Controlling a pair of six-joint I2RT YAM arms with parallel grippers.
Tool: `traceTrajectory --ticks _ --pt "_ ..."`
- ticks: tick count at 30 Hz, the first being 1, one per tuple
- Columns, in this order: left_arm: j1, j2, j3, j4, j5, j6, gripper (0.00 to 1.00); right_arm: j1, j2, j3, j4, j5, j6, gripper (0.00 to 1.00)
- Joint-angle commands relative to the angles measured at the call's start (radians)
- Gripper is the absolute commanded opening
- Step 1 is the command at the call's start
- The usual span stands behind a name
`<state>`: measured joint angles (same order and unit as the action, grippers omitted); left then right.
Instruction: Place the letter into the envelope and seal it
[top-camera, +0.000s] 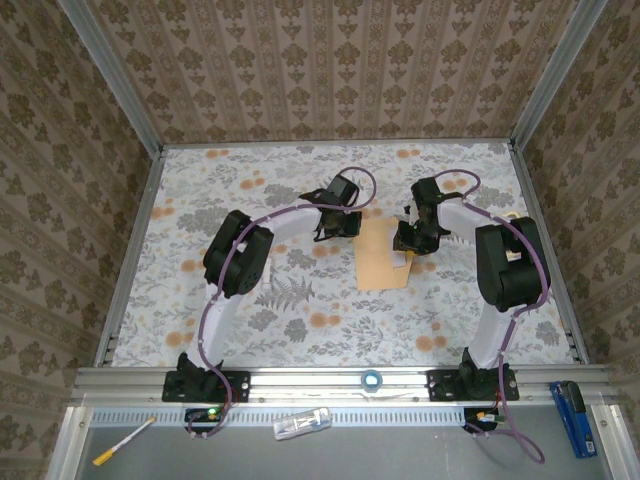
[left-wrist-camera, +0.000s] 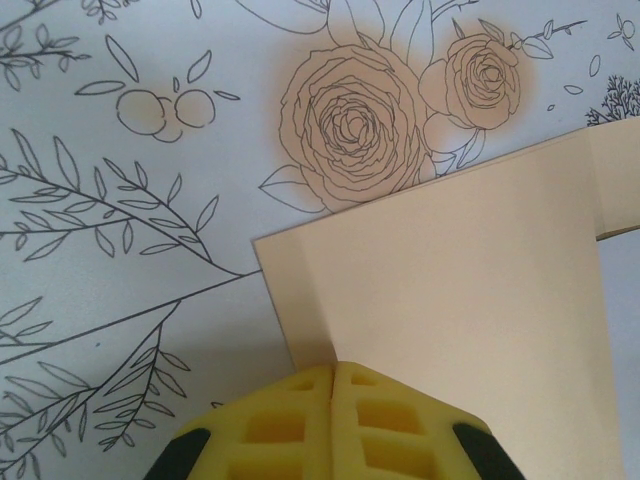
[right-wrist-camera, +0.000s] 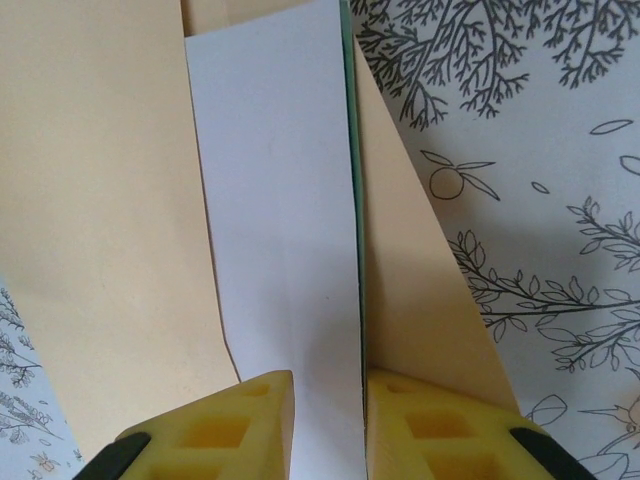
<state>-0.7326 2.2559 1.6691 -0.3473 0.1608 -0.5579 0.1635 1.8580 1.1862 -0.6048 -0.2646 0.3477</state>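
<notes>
The tan envelope lies flat on the floral tablecloth between both arms. My left gripper is shut, its yellow fingertips resting on the envelope near a corner; whether paper is pinched between them I cannot tell. My right gripper is at the envelope's right side. Its jaws stand slightly apart astride the white letter, whose thin green edge lies against the right finger. The letter sticks out of the envelope body, over the open flap.
A roll of tape sits on the front rail between the arm bases. A blue tool, a white packet and a pen lie on the near shelf. Patterned walls and metal posts enclose the table.
</notes>
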Motion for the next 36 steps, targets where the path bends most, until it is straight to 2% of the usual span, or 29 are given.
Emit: traceTrajectory --ticks 1,6,8,21,36 --pt "-0.003 0.017 -0.044 -0.098 0.006 -0.01 0.0 -0.002 0.017 -0.014 0.008 0.022 0.011 0.24" --pt "-0.002 0.018 -0.044 -0.099 0.009 -0.011 0.0 -0.003 0.027 -0.016 0.022 0.022 0.014 0.1" --pt "-0.001 0.019 -0.045 -0.099 0.008 -0.011 0.0 -0.003 0.033 -0.014 0.024 0.017 0.013 0.08" --pt "-0.001 0.024 -0.039 -0.099 0.011 -0.012 0.0 -0.002 0.053 0.01 0.023 0.007 -0.002 0.08" --pt "0.011 0.009 -0.033 -0.091 0.028 0.012 0.0 0.014 0.025 0.0 0.032 -0.072 -0.032 0.08"
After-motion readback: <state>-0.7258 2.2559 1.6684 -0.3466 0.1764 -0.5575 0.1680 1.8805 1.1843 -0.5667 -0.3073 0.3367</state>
